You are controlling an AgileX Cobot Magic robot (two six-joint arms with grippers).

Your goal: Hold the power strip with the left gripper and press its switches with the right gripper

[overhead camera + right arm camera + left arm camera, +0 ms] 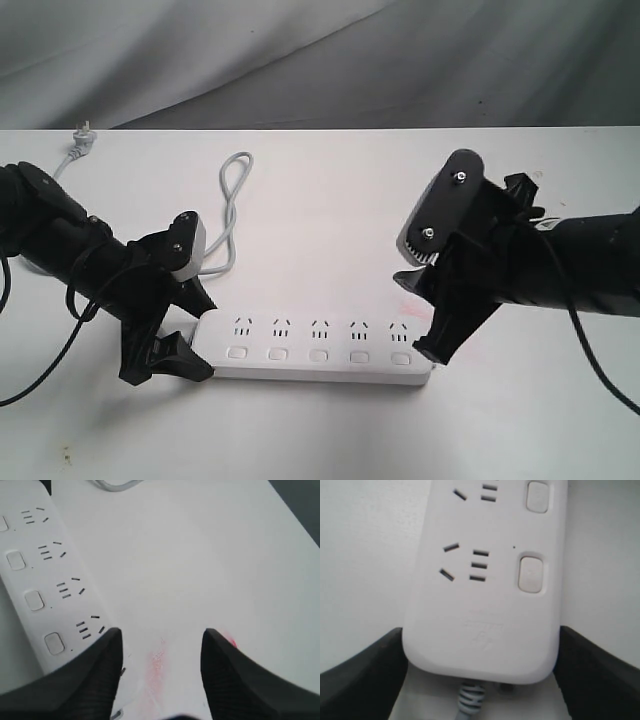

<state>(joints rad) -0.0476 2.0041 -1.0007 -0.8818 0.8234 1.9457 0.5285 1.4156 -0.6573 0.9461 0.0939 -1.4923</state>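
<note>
**Strip clamped at its cord end; other claw open at the far end**

The left gripper (480, 630) is closed on the cord end of the power strip (320, 345), with one finger against each long side. Its wrist view cuts off all but two switches (318, 354), and the grey cord (232, 210) is cut off just past where it leaves the strip. The right gripper (161, 635) is moving with jaws apart at the strip's opposite end. One finger (85, 680) hides that end's corner, but the gripper is above the strip, not touching it. Between its fingers lies bare table (330, 180) with a faint pink smear (156, 662).
</note>
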